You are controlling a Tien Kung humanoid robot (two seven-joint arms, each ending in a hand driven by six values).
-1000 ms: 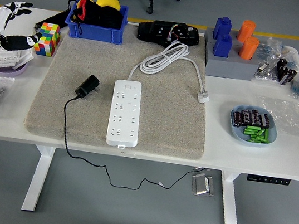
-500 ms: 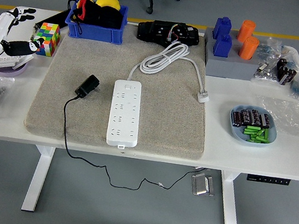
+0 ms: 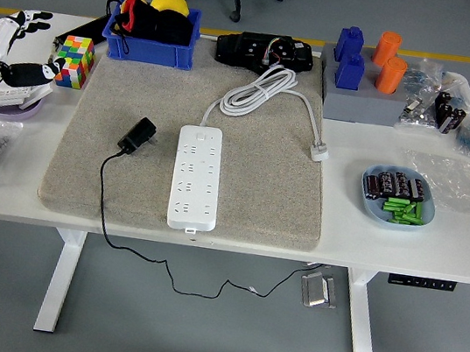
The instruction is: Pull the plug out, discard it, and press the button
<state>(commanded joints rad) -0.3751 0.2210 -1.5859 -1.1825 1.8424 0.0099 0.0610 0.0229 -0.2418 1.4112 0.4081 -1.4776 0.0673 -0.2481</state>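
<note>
The left hand (image 3: 20, 46) hovers at the worktop's (image 3: 436, 250) left edge, well left of the power strip (image 3: 197, 176), fingers loosely spread and holding nothing. The black plug (image 3: 138, 135) lies just left of the strip on the grey mat (image 3: 261, 180), already out of any socket, its cord (image 3: 106, 210) trailing over the worktop's front edge. The strip's button (image 3: 202, 135) sits at its far end. Risk, as I judge it: a long reach from that far left could snag the cord, drag the plug, or nudge the strip askew before the press. The Rubik's cube (image 3: 75, 62), well left of the strip, also stands in the path.

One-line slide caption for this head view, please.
Black plug lies unplugged beside white power strip on the grey mat; left hand at table's left edge.
</note>
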